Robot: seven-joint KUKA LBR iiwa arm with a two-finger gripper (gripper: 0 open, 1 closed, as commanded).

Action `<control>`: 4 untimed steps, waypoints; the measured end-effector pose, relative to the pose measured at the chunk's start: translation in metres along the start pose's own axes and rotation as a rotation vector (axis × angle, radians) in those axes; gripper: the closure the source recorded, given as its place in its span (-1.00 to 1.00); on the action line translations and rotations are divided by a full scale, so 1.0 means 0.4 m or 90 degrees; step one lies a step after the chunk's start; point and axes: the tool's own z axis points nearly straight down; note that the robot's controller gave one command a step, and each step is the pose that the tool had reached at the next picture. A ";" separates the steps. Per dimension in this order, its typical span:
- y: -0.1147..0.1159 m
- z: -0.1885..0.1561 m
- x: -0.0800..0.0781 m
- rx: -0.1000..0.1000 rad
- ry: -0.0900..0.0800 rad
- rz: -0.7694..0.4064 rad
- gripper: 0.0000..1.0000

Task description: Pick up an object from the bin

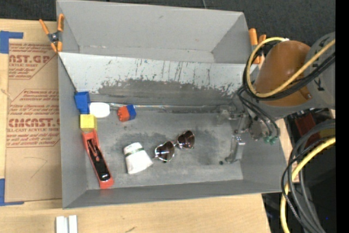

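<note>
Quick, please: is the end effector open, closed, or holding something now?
The end effector: open or closed cannot be told; it is low at the right of the bin, apart from the sunglasses.

The bin point(163, 71) is grey sheet metal with a matt finish. Its floor is scuffed and streaked dark, and looks rougher than the smooth walls. The sunglasses point(174, 145) have glossy, mirror-like lenses. The white cup point(136, 158), the blue block point(82, 101) and the yellow block point(87, 121) look like smooth plastic. The claw point(234, 155) looks like dull bare metal. The orange cover point(281, 73) on the wrist has a smooth, faintly shiny shell.
</note>
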 end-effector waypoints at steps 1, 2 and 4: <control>0.001 -0.011 -0.004 0.001 -0.004 -0.001 -1.00; 0.106 0.097 -0.050 0.001 -0.006 0.027 -1.00; 0.275 0.156 -0.074 0.001 -0.007 -0.098 1.00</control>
